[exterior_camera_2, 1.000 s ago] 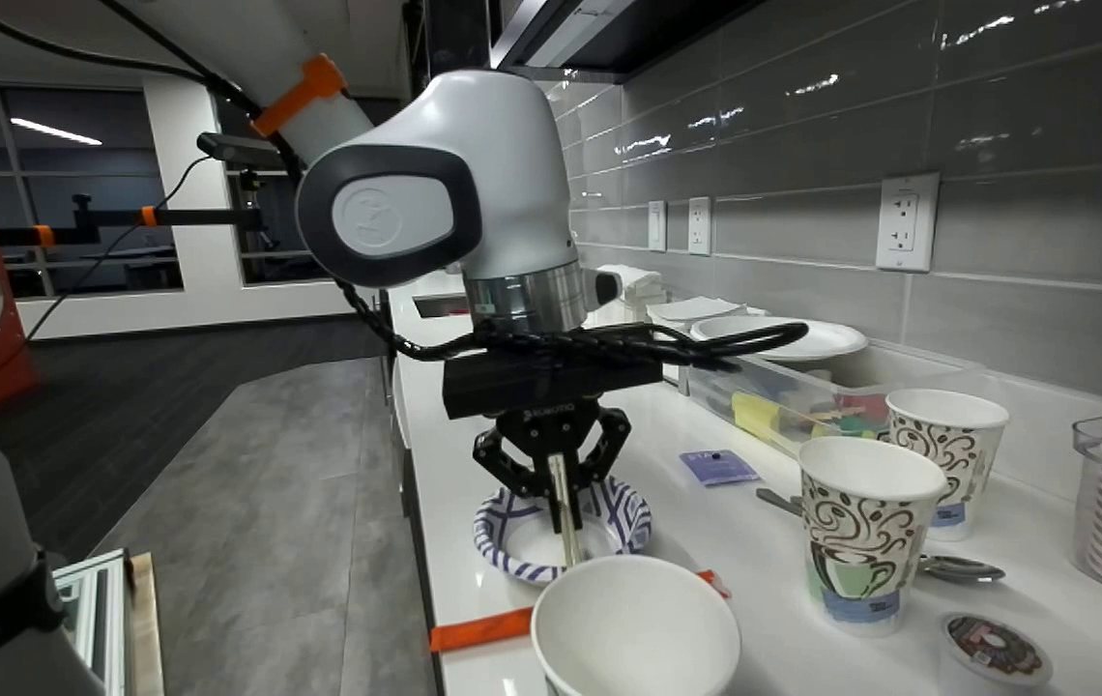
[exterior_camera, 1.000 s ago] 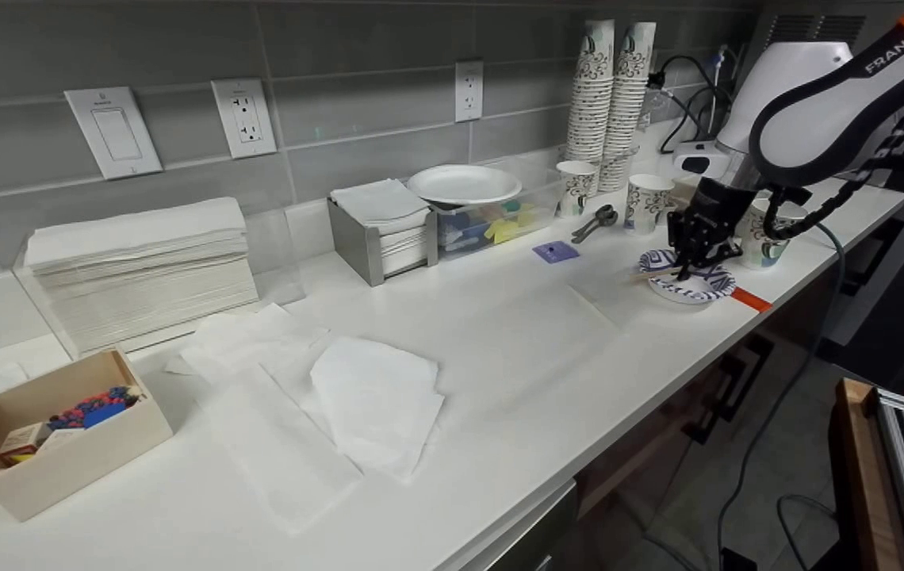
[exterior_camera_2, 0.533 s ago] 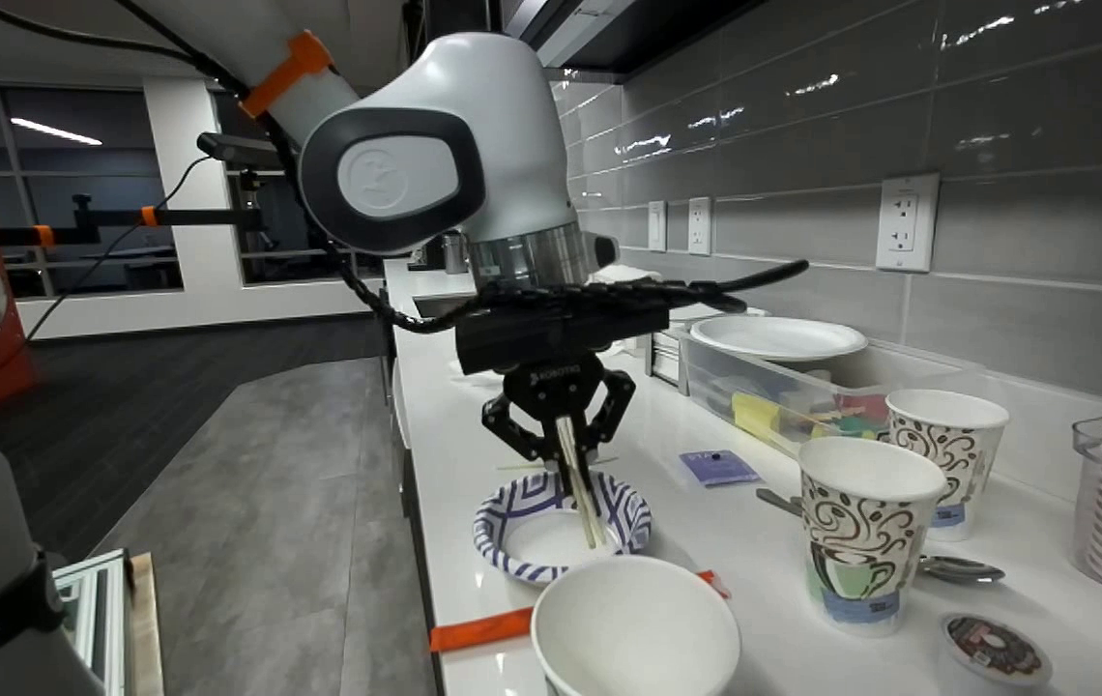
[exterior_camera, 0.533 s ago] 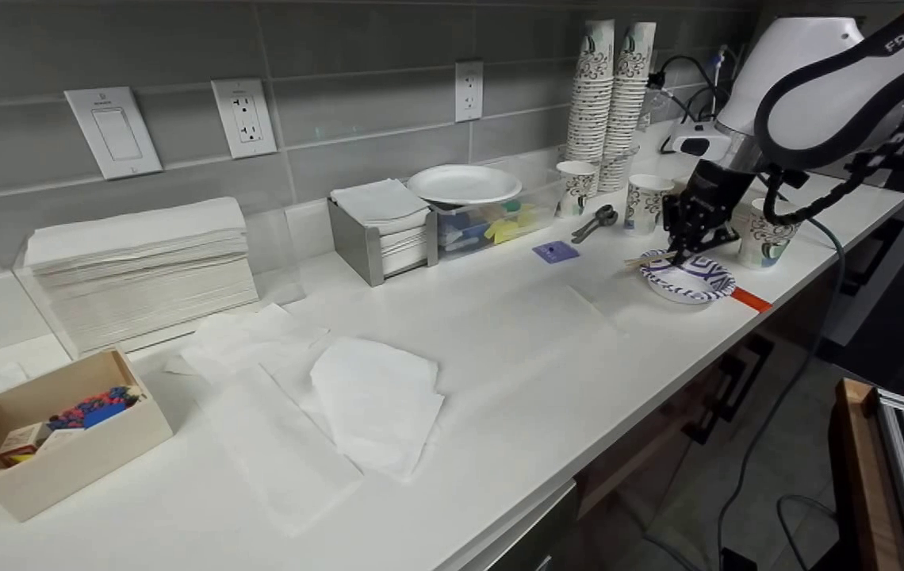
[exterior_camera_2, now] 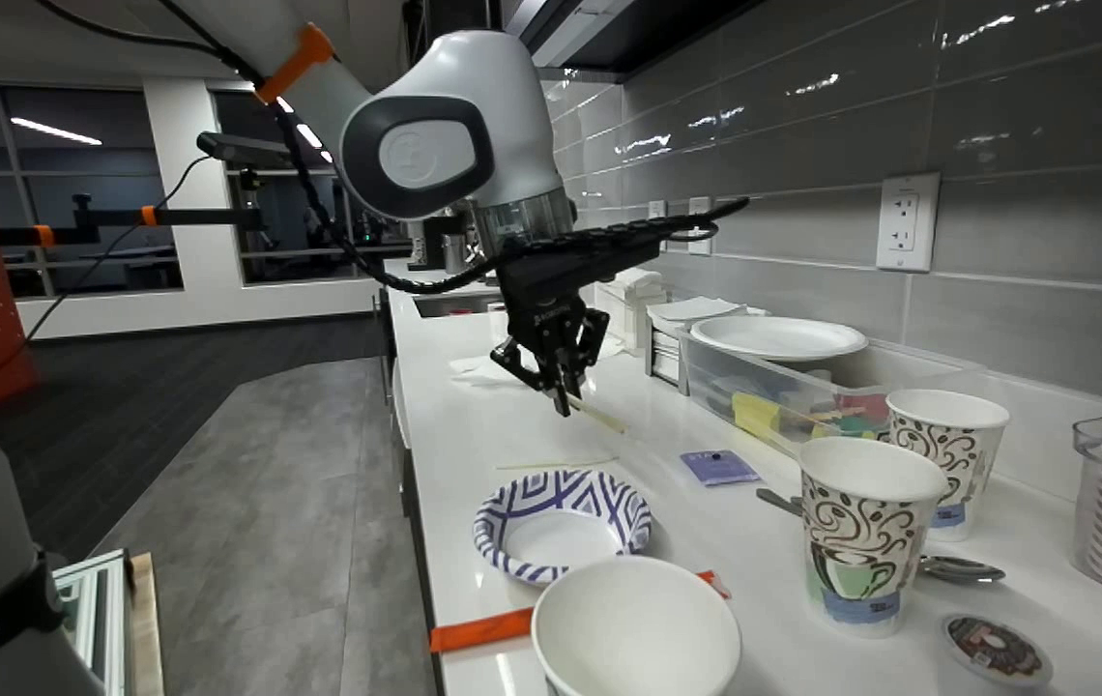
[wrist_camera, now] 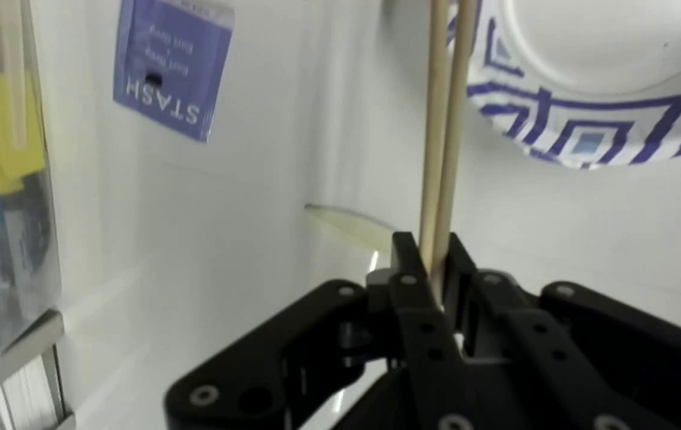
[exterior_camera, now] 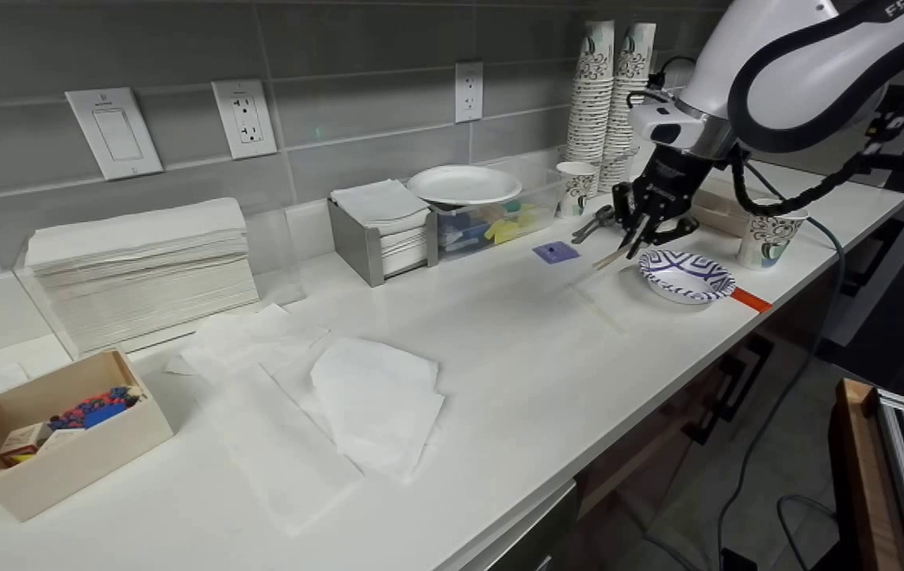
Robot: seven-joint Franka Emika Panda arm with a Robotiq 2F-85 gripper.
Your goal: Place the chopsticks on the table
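Glossy grey tiles back the long, smooth white countertop I'm working over, and for bearings I use the round white paper bowl patterned in blue-purple. I judge the job past its middle: the grasp is made and the pair of thin, straight, pale, wooden-looking chopsticks is outside the bowl, but setting them down and letting go are left. My black, two-fingered mechanical gripper hangs just beside the bowl, its pads clamped on both chopsticks. Through the wrist view I see them pass side by side between the pads, the long free part reaching out past the fingertips; both exterior views show that part tilted, near the bowl and seemingly above the countertop, though I cannot tell whether its tips touch. A thin, pale, translucent-looking strip lies just beside the bowl, so I'd want to avoid releasing on top of it.
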